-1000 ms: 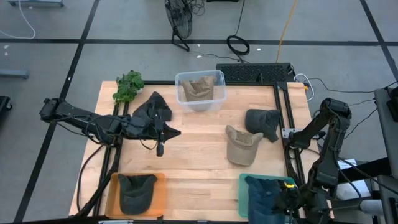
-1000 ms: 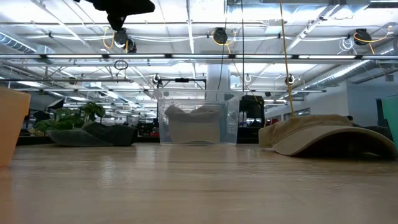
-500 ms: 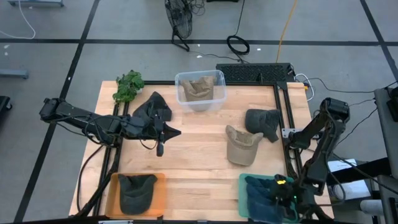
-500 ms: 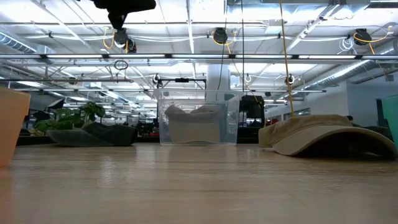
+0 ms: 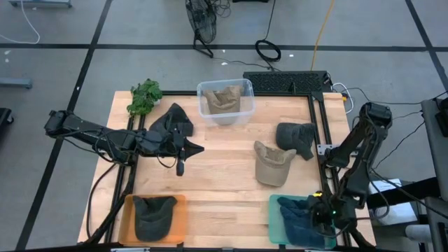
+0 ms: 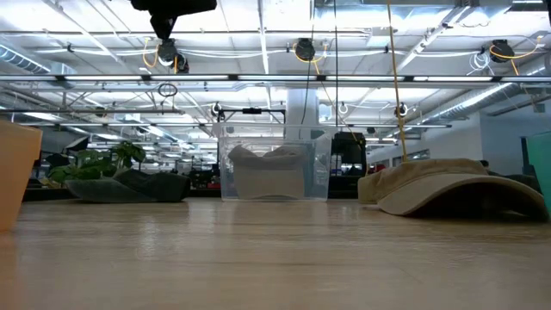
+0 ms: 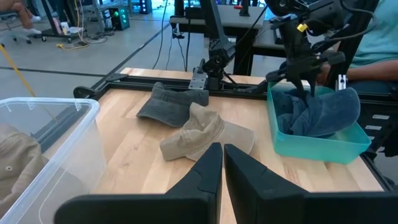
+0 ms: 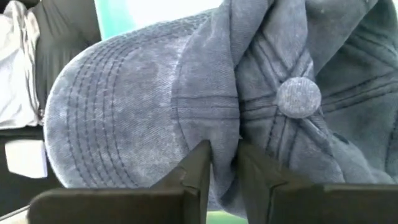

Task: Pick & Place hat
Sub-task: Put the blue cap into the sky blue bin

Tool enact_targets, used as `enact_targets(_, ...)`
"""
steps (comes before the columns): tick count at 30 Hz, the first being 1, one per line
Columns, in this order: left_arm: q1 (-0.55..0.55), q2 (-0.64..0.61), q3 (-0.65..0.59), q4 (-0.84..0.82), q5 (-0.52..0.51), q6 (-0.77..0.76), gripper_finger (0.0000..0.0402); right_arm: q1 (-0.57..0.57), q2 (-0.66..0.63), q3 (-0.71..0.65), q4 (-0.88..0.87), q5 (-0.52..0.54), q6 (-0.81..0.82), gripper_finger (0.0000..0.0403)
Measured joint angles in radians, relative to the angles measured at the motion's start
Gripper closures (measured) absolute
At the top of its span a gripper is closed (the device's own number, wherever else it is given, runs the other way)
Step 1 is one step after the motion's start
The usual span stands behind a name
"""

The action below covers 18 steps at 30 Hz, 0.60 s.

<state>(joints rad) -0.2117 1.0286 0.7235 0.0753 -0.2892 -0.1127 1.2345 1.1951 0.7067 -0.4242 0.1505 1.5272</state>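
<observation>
My right gripper point(image 5: 320, 214) point(image 8: 224, 163) is over the teal bin point(image 5: 274, 224) at the table's near right corner, reaching down onto the blue hat point(image 5: 297, 218) point(image 7: 317, 112) that fills the bin. My left gripper point(image 5: 198, 148) point(image 7: 222, 158) hovers shut and empty above the table's left middle, pointing toward the right edge, beside a black hat point(image 5: 172, 123) lying on the wood. A tan hat point(image 5: 271, 163) and a dark grey hat point(image 5: 295, 136) lie flat on the table right of centre. My right gripper straddles a raised fold of the blue hat's crown point(image 8: 225, 134) with its two fingers, next to the top button point(image 8: 298, 96). The fingers come from above, pointing down. The hat sits bunched in the teal bin, with its brim point(image 7: 345, 102) over the rim.
A clear bin point(image 5: 225, 101) holding a tan hat stands at the far edge. An orange bin point(image 5: 127, 222) with a dark green hat sits at the near left corner. A leafy plant point(image 5: 144, 96) lies at the far left corner. Bare wood lies mid-table.
My right arm has shifted: its gripper moved a little away from the near edge and down above the teal bin, now partly open, and the blue hat has bunched up beneath it.
</observation>
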Motion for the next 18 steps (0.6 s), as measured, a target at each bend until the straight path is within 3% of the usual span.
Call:
enact_targets(4, 0.000, 0.000, 0.000, -0.001, 0.000, 0.005, 0.0376, -0.004, -0.047, 0.000, -0.013, 0.013, -0.049, 0.0367)
enact_targets(9, 0.000, 0.000, 0.000, -0.002, 0.000, 0.005, 0.0376, -0.004, -0.115, 0.000, -0.023, 0.115, -0.172, 0.0381)
enact_targets(15, 0.000, 0.000, 0.000, -0.002, 0.000, 0.005, 0.0376, -0.010, -0.159, 0.000, -0.113, 0.163, -0.135, 0.0385)
enact_targets(18, 0.000, 0.000, 0.000, -0.003, 0.000, 0.005, 0.0376, -0.010, -0.161, 0.000, -0.064, 0.173, -0.134, 0.0385)
